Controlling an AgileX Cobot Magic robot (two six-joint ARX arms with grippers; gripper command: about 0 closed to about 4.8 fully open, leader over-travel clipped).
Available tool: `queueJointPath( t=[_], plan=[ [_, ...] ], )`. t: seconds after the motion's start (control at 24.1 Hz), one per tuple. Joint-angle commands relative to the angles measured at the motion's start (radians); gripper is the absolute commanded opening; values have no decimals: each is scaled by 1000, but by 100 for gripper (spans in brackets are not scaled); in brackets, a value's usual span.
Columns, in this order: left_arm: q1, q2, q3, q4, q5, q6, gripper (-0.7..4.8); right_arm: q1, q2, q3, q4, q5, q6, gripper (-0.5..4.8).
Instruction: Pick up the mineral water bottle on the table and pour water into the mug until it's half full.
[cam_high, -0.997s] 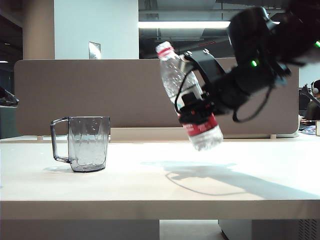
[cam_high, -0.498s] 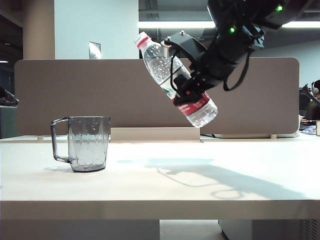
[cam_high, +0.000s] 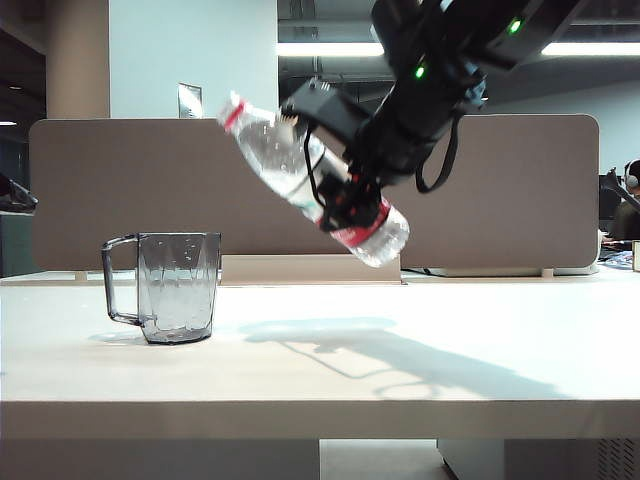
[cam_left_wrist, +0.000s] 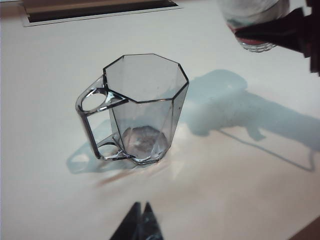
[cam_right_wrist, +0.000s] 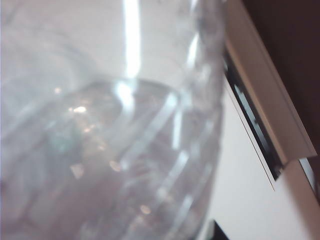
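Tilting is already given to the mineral water bottle (cam_high: 310, 180), clamped at its label by the right gripper (cam_high: 345, 200) above the table (cam_high: 400, 380), so its neck aims toward the mug (cam_high: 178, 287); the left gripper (cam_left_wrist: 140, 220), fingers pressed together, waits nearby.

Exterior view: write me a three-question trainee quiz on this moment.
1. True or false: the right gripper holds the bottle in the air, tilted with its neck toward the mug.
2. Where is the bottle's mouth? A: inside the mug; B: above the mug and slightly to its right, clear of the rim; C: resting on the table.
3. Fill in: the mug stands ____ on the table, handle pointing away from the bottle.

Key: 1 true. 2 B. 3 upright. The left gripper hovers off to the mug's handle side, jaws together.
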Motion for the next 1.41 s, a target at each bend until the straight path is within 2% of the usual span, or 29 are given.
queueJointPath(
  t=[0.04,0.12,0.29,0.71,1.08,1.41],
  plan=[
    [2,-1,3,11,4,3,-5,2,25,58,4,61,-68,261],
    [2,-1,3,11,4,3,-5,5,64,96,2,127,-135,261],
    [2,-1,3,11,4,3,-5,5,74,107,10,133,-254,261],
    [2,-1,3,11,4,3,-5,12,74,107,51,209,-406,261],
    [2,-1,3,11,4,3,-5,37,74,108,93,218,-409,261],
    [2,-1,3,11,5,3,-5,60,74,189,92,233,-420,261]
  ],
)
